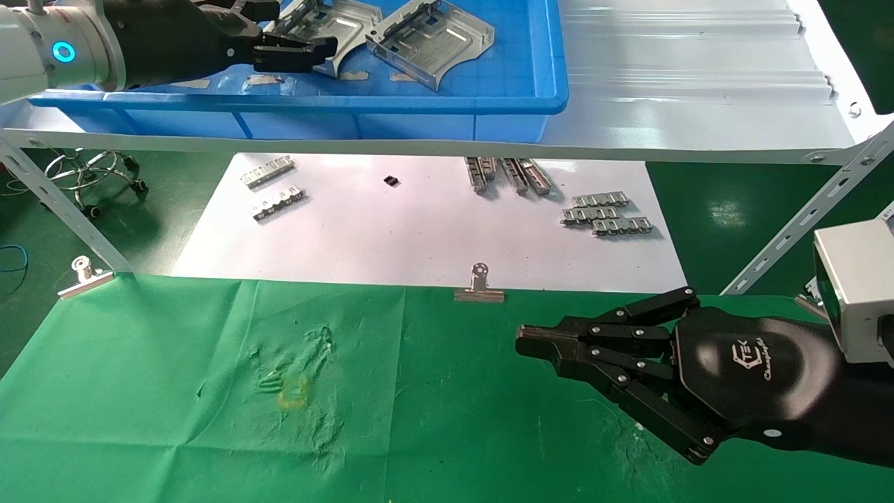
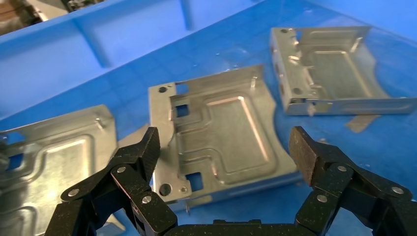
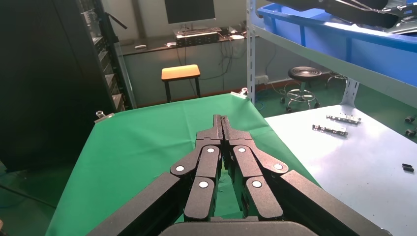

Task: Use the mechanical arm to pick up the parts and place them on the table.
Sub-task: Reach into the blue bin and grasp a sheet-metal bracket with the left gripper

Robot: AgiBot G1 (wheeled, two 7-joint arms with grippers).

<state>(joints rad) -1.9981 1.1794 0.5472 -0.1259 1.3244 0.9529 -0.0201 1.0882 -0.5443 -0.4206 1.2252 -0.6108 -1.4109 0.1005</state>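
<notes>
Green cloth covers the table in your head view, where the right gripper, fingers pressed together and palm marked "TEK", idles while the left gripper reaches into the blue bin. Your left wrist view shows its fingers spread astride one of the parts, not yet gripped; judged at the grasp step, you next lower and close. Your right wrist view confirms the parked pincer closed on nothing.

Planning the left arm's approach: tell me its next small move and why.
Probably lower the left gripper a little and close. Its fingers are open on either side of the middle bracket in the blue bin, not yet touching it. The right gripper hangs shut over the green table.
</notes>
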